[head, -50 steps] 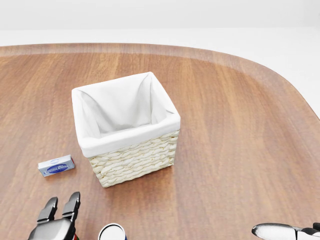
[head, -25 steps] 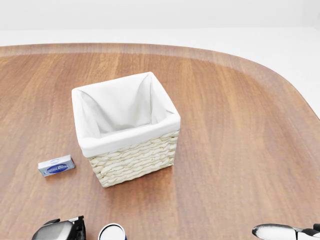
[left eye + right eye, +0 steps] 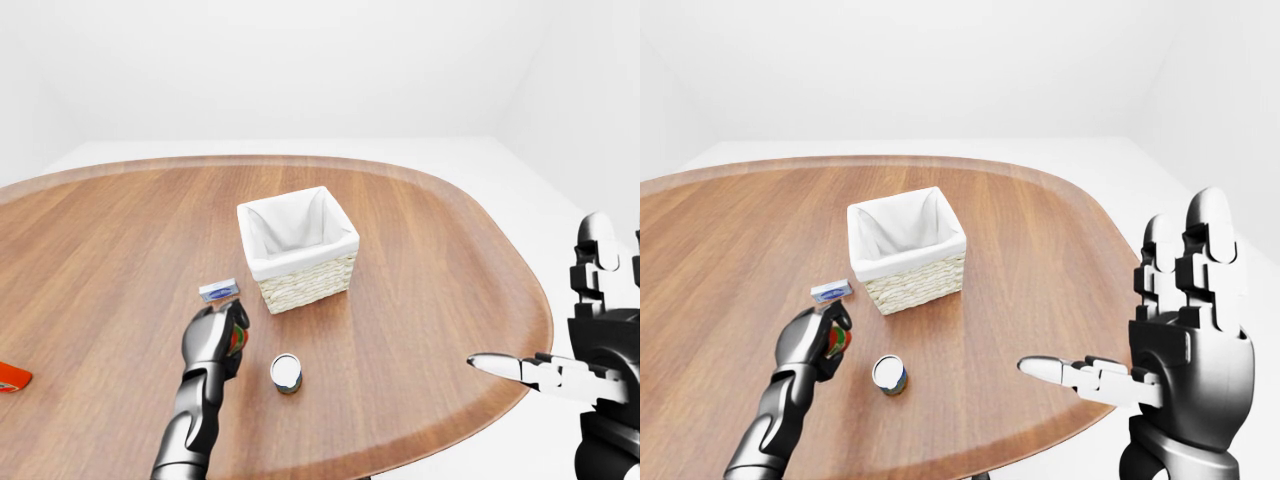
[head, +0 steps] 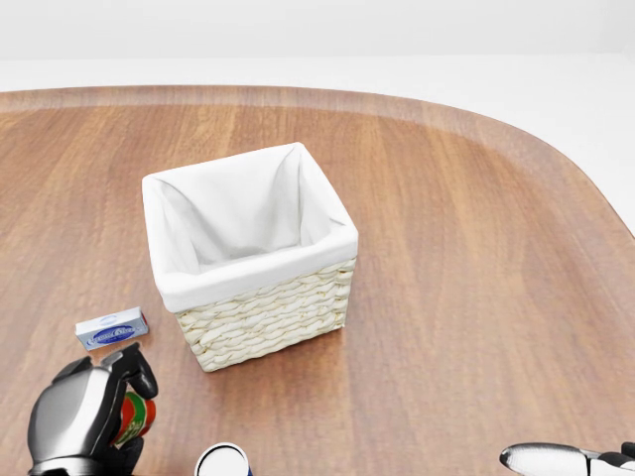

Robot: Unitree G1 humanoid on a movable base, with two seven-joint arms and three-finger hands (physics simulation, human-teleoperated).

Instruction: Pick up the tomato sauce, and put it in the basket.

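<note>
Beside the basket (image 4: 253,258), the left robot hand (image 4: 84,416) is gripping the tomato sauce (image 4: 136,416). Over the worktop (image 4: 466,278) edge, the right robot hand (image 3: 1185,330) is spreading wide.

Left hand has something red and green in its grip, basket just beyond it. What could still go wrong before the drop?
The left hand closes round the tomato sauce, mostly hidden by the fingers, so the hold may be shallow. The basket rim stands high; a low carry could clip it. The small blue box and the can lie close by and could get knocked.
</note>
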